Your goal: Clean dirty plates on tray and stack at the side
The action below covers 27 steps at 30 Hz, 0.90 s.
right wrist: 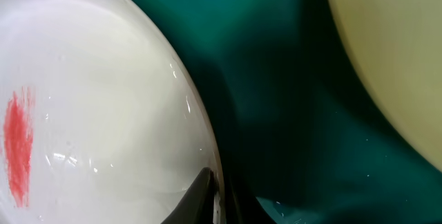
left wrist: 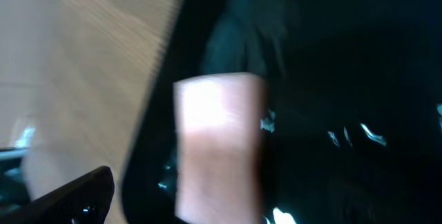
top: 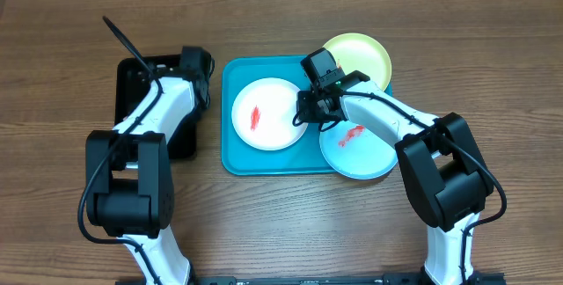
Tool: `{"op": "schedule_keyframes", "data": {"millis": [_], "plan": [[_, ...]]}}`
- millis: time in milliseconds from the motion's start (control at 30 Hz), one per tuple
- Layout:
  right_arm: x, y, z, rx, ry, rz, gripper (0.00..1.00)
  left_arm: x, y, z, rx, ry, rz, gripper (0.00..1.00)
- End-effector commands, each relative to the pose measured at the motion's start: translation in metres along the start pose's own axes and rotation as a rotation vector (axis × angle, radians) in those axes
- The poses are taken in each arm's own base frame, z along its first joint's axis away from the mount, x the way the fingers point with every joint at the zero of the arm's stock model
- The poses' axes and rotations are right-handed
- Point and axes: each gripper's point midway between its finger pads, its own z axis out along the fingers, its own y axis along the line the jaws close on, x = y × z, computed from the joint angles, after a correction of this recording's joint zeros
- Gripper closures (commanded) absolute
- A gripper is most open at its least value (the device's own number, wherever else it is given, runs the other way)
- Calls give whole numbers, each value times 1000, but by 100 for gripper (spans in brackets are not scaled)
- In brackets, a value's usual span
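A: Where the right gripper (right wrist: 219,207) meets the white plate (top: 264,113), what do we see?

B: We see its two dark fingertips clenched on the plate's right-hand rim. One is inside the rim and one outside, with the thin edge between them. We call that a grasp on the white plate.

A: And where does that plate lie?

B: It lies in the left half of the turquoise tray (top: 230,157). Its red smear (top: 255,118) sits left of centre, well apart from the jaws.

A: Do we place the other two?

B: We do. The yellow-green plate (top: 361,54) sits at the tray's far right corner, reaching over the rim. The light blue plate (top: 365,153) sits at the near right corner, also over the rim, marked in red too and partly under the right arm. Neither touches the jaws.

A: And the left gripper (top: 201,83)?

B: It hangs over the black tray (top: 132,74), beside the turquoise one and away from every plate. Our wrist view is blurred. We make out one dark finger (left wrist: 76,193) low on the left and a pale block (left wrist: 219,148) on the black tray, apart from that finger. Those jaws are released, wide open.
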Motion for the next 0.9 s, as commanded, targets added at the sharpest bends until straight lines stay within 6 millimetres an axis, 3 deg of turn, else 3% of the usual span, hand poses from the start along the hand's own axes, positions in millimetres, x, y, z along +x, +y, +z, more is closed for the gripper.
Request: {"op": "schedule_keyframes", "data": {"millis": [0, 33, 133, 267, 500, 867], "plan": [[3, -2, 3, 12, 5, -2, 91, -3, -32, -17, 258, 96, 22, 0], [3, -2, 3, 12, 5, -2, 91, -3, -34, -21, 293, 115, 16, 0], [3, -2, 3, 13, 5, -5, 91, 1, -26, -28, 317, 195, -59, 16], [4, -2, 3, 14, 6, -5, 91, 14, -15, -22, 317, 307, -223, 17], [5, -3, 3, 16, 10, -8, 91, 19, -23, -12, 502, 392, -206, 19], [5, -2, 3, 13, 12, -8, 91, 13, 12, 10, 341, 361, -302, 32]]}}
